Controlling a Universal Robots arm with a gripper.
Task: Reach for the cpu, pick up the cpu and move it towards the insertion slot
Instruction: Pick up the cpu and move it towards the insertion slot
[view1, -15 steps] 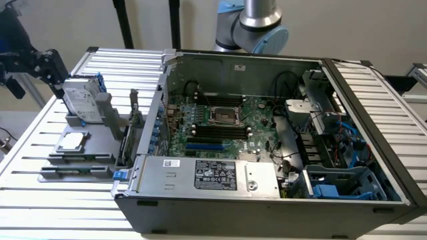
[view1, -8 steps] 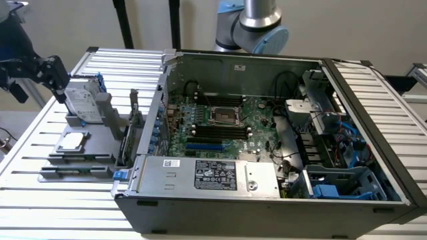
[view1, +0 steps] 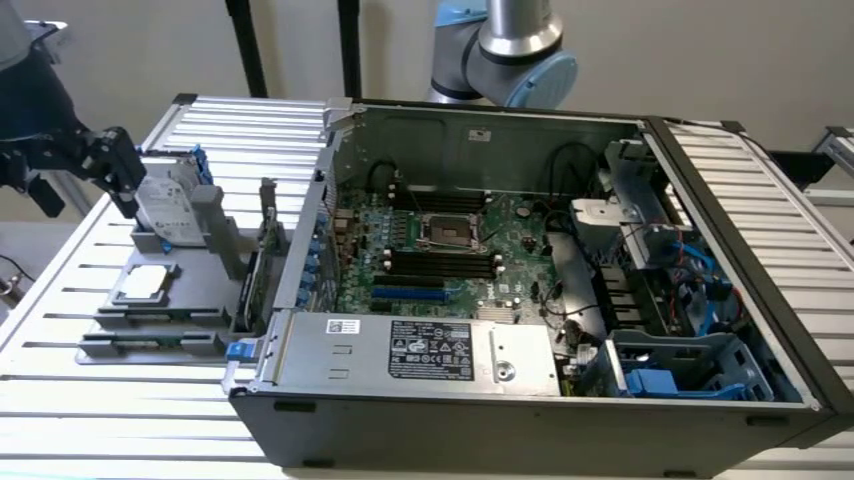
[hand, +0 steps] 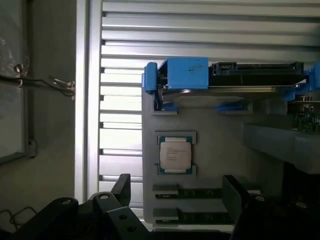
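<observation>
Closest to the exterior camera is the near wall of the case (view1: 534, 415), which lies on its side with the cover off. That leaves the board (view1: 400, 270) facing up and the slot (view1: 450, 232), a silver frame with a dark centre, probably reachable from above. Well apart from it, outside the case toward the exterior view's left, the cpu (view1: 144, 282) lies flat in the holder (view1: 147, 335), just in front of the drive (view1: 167, 208), which stands on edge. The gripper (view1: 118, 170) hangs in front of the drive and to its left, touching nothing. Case and holder rest on a table (view1: 120, 430) of pale metal slats, with a plain light wall and two black posts (view1: 248, 45) behind.

From the wrist, the fingers (hand: 122, 187) stand wide apart and hold nothing, and the cpu (hand: 175, 154) lies beyond the gap between them, metal face up. It sits in a shallow square seat of the holder (hand: 220, 132), which seems meant to keep it square with its edges free for a grip. Past it stands the drive (hand: 240, 82) in its blue frame. Table (hand: 120, 100) slats run beside the holder, and beyond their edge is what looks like a grey floor (hand: 50, 150) with a thin cable (hand: 55, 82)
</observation>
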